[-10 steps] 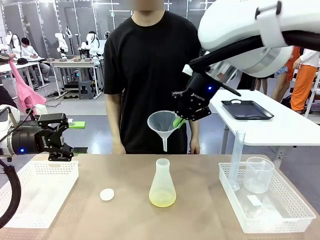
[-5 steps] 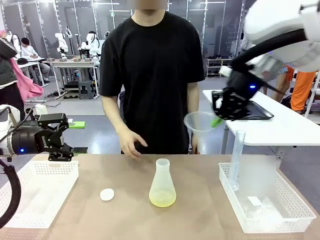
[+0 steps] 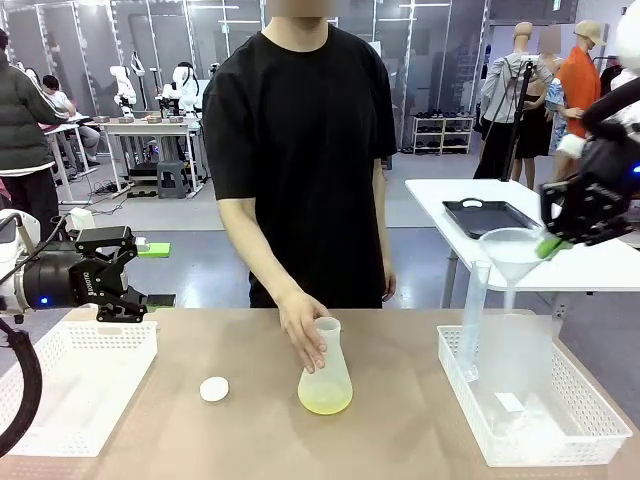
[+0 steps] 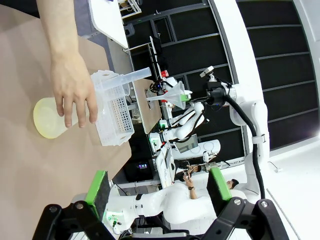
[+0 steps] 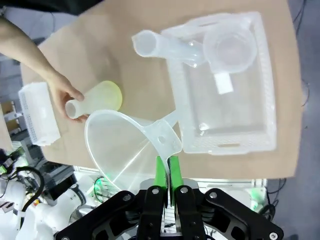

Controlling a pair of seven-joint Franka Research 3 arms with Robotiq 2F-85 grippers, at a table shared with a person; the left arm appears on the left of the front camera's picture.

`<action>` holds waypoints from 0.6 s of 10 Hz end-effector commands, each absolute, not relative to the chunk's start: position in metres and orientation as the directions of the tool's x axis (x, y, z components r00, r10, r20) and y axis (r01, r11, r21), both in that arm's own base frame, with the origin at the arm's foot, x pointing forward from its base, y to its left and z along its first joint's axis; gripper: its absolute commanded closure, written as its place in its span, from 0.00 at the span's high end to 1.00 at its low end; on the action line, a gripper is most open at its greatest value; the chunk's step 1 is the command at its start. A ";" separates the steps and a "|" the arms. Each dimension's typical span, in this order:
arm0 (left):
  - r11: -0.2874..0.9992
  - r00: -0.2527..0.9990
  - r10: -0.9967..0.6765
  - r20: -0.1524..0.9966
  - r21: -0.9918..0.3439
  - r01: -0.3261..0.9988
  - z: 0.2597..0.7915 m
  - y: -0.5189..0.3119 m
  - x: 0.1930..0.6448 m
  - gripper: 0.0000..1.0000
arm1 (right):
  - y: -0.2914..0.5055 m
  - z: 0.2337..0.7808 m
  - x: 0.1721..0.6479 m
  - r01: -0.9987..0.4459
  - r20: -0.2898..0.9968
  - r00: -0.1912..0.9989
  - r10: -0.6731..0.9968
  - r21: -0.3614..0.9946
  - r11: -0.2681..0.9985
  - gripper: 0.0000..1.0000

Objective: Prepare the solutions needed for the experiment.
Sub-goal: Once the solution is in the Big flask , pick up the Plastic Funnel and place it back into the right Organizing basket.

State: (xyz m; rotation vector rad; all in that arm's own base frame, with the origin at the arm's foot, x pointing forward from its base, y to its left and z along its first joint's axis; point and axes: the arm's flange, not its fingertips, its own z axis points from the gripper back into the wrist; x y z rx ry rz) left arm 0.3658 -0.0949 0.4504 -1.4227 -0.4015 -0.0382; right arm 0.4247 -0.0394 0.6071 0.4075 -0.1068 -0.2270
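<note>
The solutions are a shallow pale yellow-green layer (image 3: 325, 402) in the bottom of a translucent conical flask (image 3: 326, 370) at the table's middle. The person's hand (image 3: 304, 335) grips the flask's neck. My right gripper (image 3: 553, 243) is shut on the rim tab of a clear plastic funnel (image 3: 511, 250), held in the air above the right basket. From the right wrist, the funnel (image 5: 125, 150) sits in the gripper (image 5: 165, 165), with the flask (image 5: 102, 97) and hand (image 5: 65, 87) beyond. My left gripper (image 3: 150, 275) hangs open and empty above the left basket; its wrist view shows the flask (image 4: 47, 120).
A small white round cap (image 3: 214, 389) lies left of the flask. The right white basket (image 3: 560, 425) holds a tall graduated cylinder (image 3: 474, 318) and a beaker (image 5: 232, 50). A white basket (image 3: 80, 385) sits at the table's left. The person stands at the far edge.
My right arm carried the funnel from above the flask rightward to above the right basket. The person's hand came forward and took the flask's neck. The left arm stayed still.
</note>
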 end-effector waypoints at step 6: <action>0.136 0.934 0.221 0.281 -0.957 0.255 0.453 -0.097 0.366 1.00 | -0.022 0.594 0.429 0.181 0.048 0.975 -0.217 0.392 0.902 0.04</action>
